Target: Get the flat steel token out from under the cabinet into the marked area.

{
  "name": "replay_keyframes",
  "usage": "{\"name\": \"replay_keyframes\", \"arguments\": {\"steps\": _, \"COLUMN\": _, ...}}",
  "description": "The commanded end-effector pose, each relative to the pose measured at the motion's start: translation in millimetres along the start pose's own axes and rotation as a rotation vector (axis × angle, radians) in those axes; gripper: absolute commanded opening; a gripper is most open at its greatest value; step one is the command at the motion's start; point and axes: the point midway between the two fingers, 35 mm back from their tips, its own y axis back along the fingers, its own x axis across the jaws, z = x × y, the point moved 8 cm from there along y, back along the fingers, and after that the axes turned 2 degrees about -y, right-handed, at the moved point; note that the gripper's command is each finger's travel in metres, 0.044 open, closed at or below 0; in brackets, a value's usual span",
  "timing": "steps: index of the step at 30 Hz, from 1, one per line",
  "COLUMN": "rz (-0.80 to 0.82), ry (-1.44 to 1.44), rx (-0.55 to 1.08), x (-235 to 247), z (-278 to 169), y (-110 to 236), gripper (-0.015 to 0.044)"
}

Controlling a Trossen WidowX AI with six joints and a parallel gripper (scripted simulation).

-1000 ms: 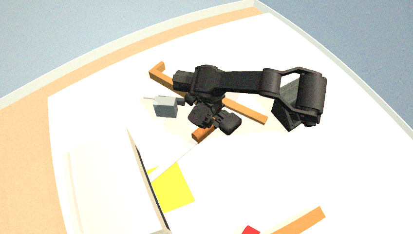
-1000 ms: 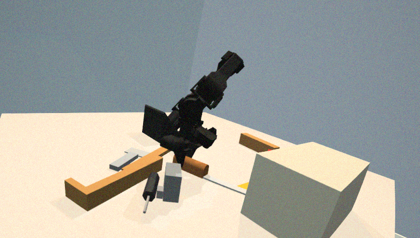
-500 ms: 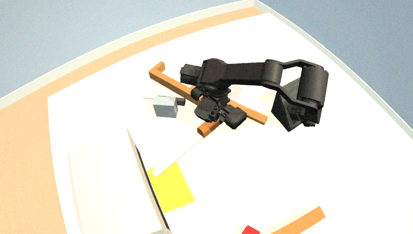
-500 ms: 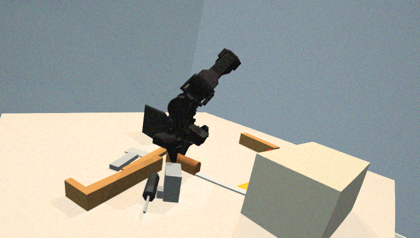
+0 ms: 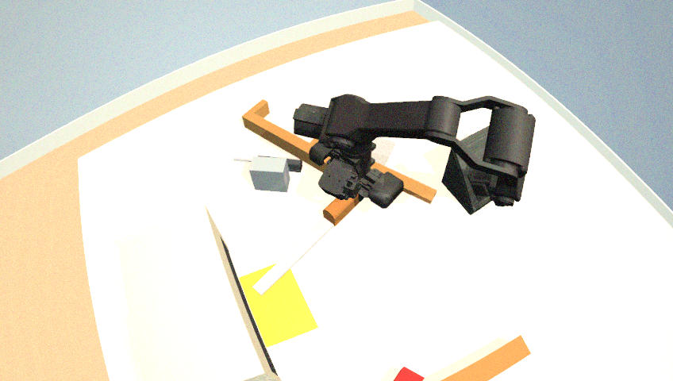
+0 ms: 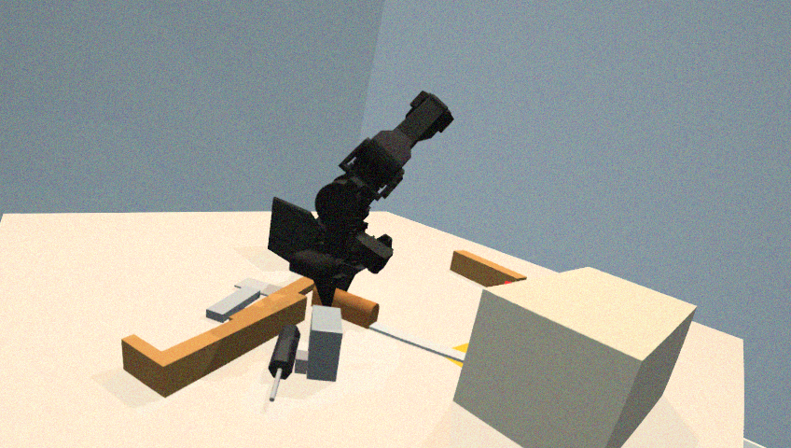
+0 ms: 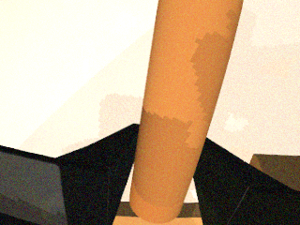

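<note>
My gripper (image 5: 351,193) (image 6: 331,293) (image 7: 165,135) is shut on the orange round handle (image 5: 336,210) (image 6: 357,308) (image 7: 187,82) of a tool, low over the table. The tool's long flat pale blade (image 5: 294,257) (image 6: 413,341) runs from the handle towards the cabinet (image 5: 165,292) (image 6: 555,355). Its tip lies on the yellow marked area (image 5: 283,311) (image 6: 459,349), close to the cabinet's bottom front edge. The steel token does not show in any view.
A long orange L-shaped bar (image 5: 276,134) (image 6: 211,343) lies behind the gripper. A grey block (image 5: 270,173) (image 6: 325,343) and a dark cylinder with a pin (image 6: 284,350) lie beside it, and a flat grey piece (image 6: 235,300) lies further back. Another orange bar (image 5: 490,361) (image 6: 482,269) and a red piece (image 5: 408,375) lie beyond the cabinet.
</note>
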Motion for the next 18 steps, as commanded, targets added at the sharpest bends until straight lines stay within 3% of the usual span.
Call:
{"name": "replay_keyframes", "arguments": {"steps": 1, "rz": 0.0, "ry": 0.028, "rx": -0.001, "x": 0.0, "z": 0.3, "y": 0.7, "gripper": 0.0}}
{"name": "replay_keyframes", "arguments": {"steps": 18, "rz": 0.001, "ry": 0.119, "rx": -0.001, "x": 3.2, "z": 3.1, "y": 1.9, "gripper": 0.0}}
